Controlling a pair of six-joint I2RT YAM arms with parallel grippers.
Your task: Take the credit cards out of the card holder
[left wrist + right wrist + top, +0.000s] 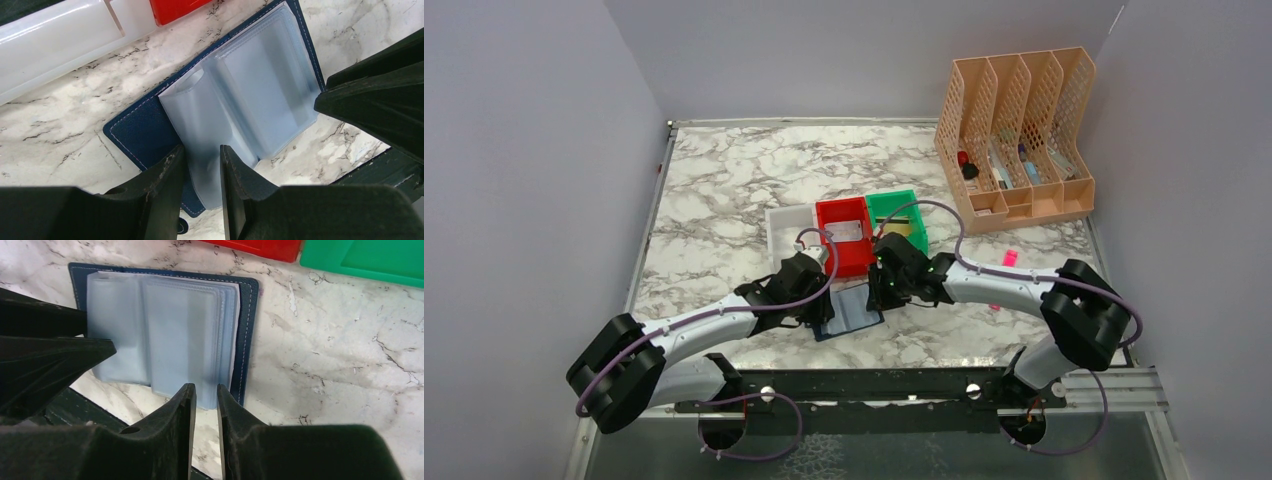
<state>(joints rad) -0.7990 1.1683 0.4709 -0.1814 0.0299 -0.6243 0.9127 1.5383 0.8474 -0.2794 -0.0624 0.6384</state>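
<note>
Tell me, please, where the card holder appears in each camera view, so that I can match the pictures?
Top external: the card holder lies open at centre, just nearer the arm bases than the red bin.
Left wrist: it runs diagonally across the middle, sleeves up.
Right wrist: it sits upper left, sleeves up.
Shared landmark: the red bin, at the top edge of both the left wrist view and the right wrist view.

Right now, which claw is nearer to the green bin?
Right. The right claw is just on the near side of the green bin; the left claw is farther left, at the card holder's other side.
</note>
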